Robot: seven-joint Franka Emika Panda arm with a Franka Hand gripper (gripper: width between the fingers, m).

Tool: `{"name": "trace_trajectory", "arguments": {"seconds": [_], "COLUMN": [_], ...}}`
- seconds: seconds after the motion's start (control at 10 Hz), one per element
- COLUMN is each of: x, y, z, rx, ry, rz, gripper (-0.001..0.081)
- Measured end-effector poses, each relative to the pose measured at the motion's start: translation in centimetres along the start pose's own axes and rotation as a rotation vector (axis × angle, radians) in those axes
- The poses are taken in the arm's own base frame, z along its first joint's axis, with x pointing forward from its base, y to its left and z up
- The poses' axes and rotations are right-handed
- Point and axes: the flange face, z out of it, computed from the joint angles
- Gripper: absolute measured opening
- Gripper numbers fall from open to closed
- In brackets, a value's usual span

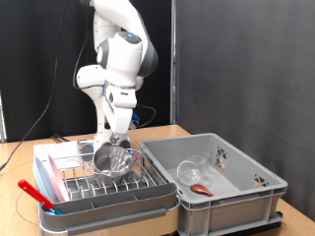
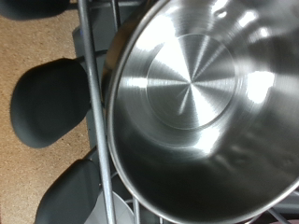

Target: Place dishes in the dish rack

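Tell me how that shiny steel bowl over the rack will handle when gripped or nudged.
The shiny round steel bowl looks stiff and thin-walled, so probably light for its size. Its polished surface mirrors the lights, so it may slip in the gripper. With a round body tilted over the silver wire prong rack, it could rock or slide between wires.

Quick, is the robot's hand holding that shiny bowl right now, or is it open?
Gripper: at the steel bowl over the dish rack; open or shut cannot be told.
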Motion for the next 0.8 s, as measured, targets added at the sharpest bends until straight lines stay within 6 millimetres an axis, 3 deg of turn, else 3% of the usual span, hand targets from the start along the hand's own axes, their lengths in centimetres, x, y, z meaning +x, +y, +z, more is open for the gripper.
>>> {"name": "trace_trajectory", "arguments": {"seconds": [0.8], "x": [1.2], "y": [0.3], "z": [3.8], "rx": [-0.045], "ry": [-0.014], "rz": [0.028], "gripper": [0.0803]}}
